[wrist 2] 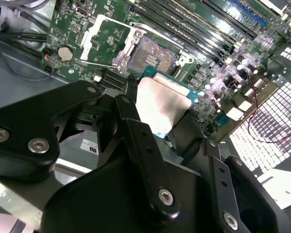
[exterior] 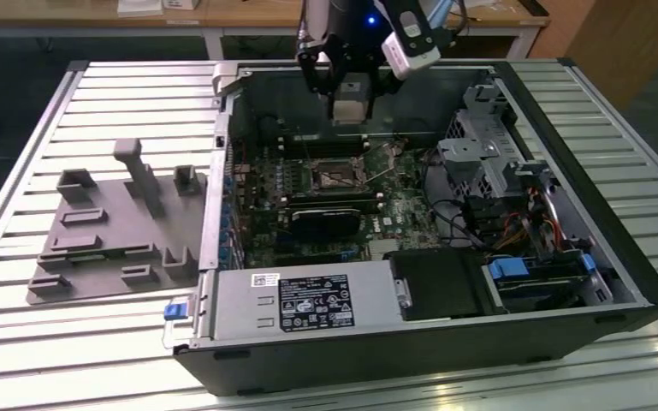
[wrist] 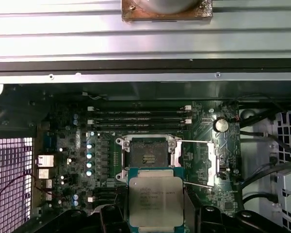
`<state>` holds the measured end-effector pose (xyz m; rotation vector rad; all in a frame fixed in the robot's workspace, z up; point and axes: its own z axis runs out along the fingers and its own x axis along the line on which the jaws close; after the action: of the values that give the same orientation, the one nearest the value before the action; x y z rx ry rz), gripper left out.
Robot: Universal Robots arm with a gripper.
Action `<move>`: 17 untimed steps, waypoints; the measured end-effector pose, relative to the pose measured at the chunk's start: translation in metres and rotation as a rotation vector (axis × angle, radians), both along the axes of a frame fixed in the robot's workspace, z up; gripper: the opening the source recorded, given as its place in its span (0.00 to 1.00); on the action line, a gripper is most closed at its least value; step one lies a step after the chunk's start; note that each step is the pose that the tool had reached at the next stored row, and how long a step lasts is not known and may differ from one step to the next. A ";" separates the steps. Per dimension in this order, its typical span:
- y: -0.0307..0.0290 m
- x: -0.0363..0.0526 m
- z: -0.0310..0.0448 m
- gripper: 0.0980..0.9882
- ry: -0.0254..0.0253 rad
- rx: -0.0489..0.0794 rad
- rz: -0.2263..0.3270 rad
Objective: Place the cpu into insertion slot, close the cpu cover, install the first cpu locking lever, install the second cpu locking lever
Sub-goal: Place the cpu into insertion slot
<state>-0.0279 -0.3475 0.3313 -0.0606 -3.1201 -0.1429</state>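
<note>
Hand (exterior: pixel 349 101) is closed on the cpu (wrist: pixel 156 201), gripping it by two opposite edges. The cpu hangs in the air inside the case (exterior: pixel 420 342), above the board and near the slot (wrist: pixel 148 158), not touching it. The slot is bare. The cover (wrist 2: pixel 89 40) is swung open beside it.

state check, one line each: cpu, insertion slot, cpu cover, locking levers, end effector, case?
cpu: held in the end effector, above the board, not seated.
insertion slot: empty, dark centre exposed.
cpu cover: swung open, lying beside the slot.
locking levers: both look released, angled away from the slot.
end effector: shut on the cpu.
computer case: on its side, side panel off.
</note>
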 end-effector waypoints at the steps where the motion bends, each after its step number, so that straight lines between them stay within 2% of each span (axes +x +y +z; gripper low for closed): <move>1: 0.0000 -0.0004 -0.0014 0.49 0.0000 0.000 -0.009; 7: 0.0002 -0.0015 -0.0081 0.49 0.0000 -0.001 -0.083; 17: 0.0002 -0.0015 -0.0189 0.49 0.0000 -0.001 -0.261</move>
<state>-0.0294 -0.3472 0.3124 -0.4680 -3.0975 -0.1447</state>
